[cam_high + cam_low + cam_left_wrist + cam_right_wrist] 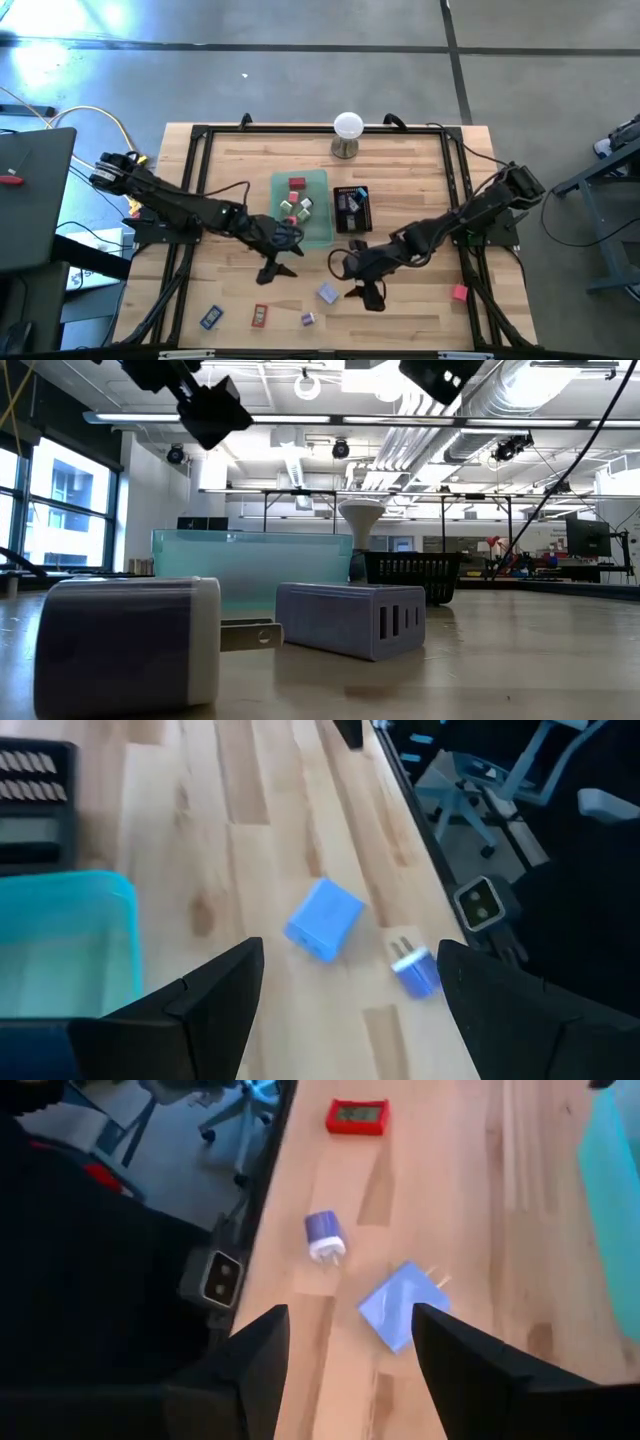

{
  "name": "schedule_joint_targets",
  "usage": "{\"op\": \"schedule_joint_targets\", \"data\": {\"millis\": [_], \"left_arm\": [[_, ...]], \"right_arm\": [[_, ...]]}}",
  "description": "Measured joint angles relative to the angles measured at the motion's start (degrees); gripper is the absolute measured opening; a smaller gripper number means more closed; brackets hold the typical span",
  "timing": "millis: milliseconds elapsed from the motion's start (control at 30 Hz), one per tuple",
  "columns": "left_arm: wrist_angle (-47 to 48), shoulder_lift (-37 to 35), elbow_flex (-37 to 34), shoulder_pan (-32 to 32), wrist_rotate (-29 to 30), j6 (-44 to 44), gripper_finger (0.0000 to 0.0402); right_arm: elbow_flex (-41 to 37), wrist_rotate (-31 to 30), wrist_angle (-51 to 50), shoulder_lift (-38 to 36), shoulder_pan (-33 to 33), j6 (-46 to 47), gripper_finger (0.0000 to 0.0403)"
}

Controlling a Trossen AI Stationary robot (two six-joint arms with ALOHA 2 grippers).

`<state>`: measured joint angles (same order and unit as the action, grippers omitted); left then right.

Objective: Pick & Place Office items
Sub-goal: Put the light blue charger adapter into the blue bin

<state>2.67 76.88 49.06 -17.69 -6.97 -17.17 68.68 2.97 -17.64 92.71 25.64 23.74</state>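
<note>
A: Several items (pixel 296 197) sit in our green tray (pixel 320 232); five lie loose on the table (pixel 420 170).
B: Left gripper (pixel 345 995) and right gripper (pixel 350 1345) hover open, empty, the right one above the blue charger (pixel 322 919).

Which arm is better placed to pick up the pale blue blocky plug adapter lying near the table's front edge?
Probably the right: its gripper hangs with jaws open beside the pale blue blocky plug adapter. The left gripper, also open, is farther off, by the translucent green tray.
</note>
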Motion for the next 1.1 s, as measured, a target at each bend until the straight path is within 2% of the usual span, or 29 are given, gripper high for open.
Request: {"op": "schedule_joint_targets", "data": {"millis": [167,267,533,733,933,1100], "left_arm": [[0.2,0.0,0.0,-2.1,0.0,-0.4,0.0291],[0.3,0.0,0.0,-2.6,0.0,-0.5,0.0291],[1.6,0.0,0.0,-2.5,1.1,-0.5,0.0291],[2.7,0.0,0.0,-2.5,1.5,-1.8,0.0291],[3.7,0.0,0.0,-2.5,1.5,-3.5,0.0291],[4.9,0.0,0.0,-2.4,1.8,-3.5,0.0291]], "right_arm": [[4.2,0.5,-1.4,0.3,0.8,-1.3,0.0199],[7.4,-0.6,-5.8,0.5,1.1,-1.2,0.0199],[9.1,-4.2,-11.7,1.1,-0.6,6.9,0.0199],[10.6,-0.6,-8.4,6.6,-0.7,6.7,0.0199],[17.8,-1.8,-16.6,15.2,-1.4,4.7,0.0199],[19.9,-3.2,-23.6,18.8,-3.8,9.7,0.0199]]}}
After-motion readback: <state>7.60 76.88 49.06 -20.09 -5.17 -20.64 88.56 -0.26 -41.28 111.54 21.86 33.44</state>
